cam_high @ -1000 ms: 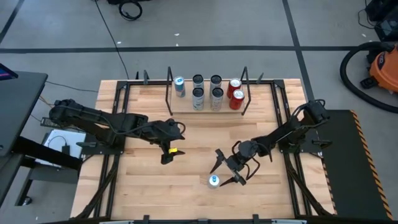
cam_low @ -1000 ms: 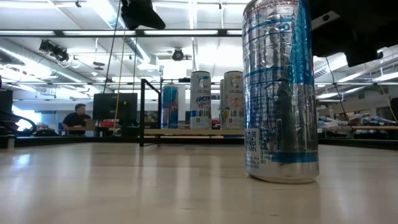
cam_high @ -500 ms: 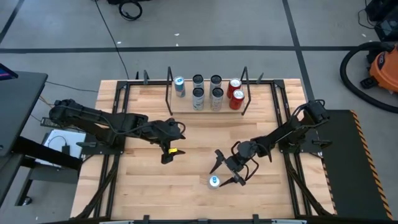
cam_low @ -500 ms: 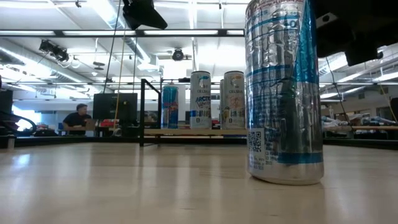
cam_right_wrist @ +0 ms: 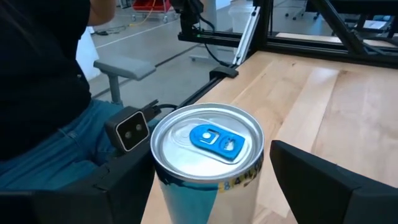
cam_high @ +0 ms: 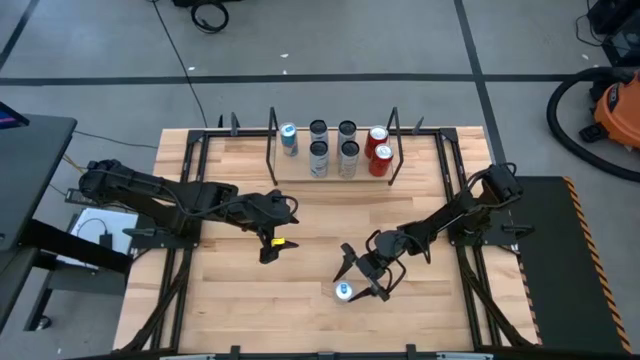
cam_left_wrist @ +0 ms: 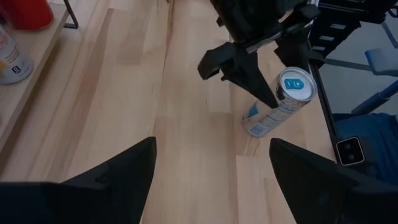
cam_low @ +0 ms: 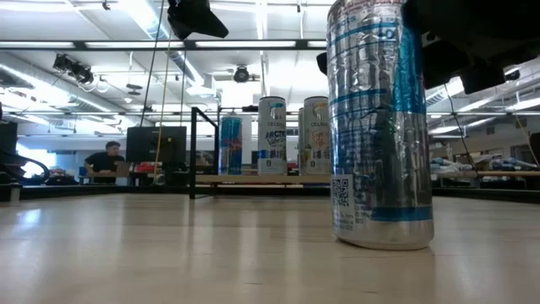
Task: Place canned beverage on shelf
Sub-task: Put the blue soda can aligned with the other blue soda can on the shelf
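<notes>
The right end effector [cam_high: 360, 279] is hovering open-fingered around the top of the upright silver-and-blue slim can [cam_high: 344, 291], which is standing near the pale wooden desk's [cam_high: 230, 300] front edge, well apart from the light wood plank shelf [cam_high: 300, 170]. An off-centre squeeze risks tipping it. The left end effector [cam_high: 271, 246] is waiting open mid-desk.

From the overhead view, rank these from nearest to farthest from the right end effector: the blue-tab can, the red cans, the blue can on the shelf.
1. Blue-tab can, between the right end effector's fingers.
2. Red cans, shelf's right end.
3. Blue can, shelf's left end.
</notes>
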Available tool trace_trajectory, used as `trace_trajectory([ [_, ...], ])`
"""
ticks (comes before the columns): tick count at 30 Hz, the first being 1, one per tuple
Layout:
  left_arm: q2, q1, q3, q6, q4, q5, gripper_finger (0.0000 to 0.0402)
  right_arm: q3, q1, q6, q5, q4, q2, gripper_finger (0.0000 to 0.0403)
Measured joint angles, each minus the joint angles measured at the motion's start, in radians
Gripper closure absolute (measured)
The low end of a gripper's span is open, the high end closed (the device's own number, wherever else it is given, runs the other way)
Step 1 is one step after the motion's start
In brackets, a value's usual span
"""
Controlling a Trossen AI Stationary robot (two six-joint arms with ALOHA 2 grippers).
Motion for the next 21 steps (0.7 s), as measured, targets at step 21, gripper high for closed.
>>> trace_trajectory([
  [21, -0.004, 0.112, 0.007, 0.004, -0.016, -0.068, 0.0088, 0.155, -0.07, 0.051, 0.212, -0.124, 0.0, 0.016],
])
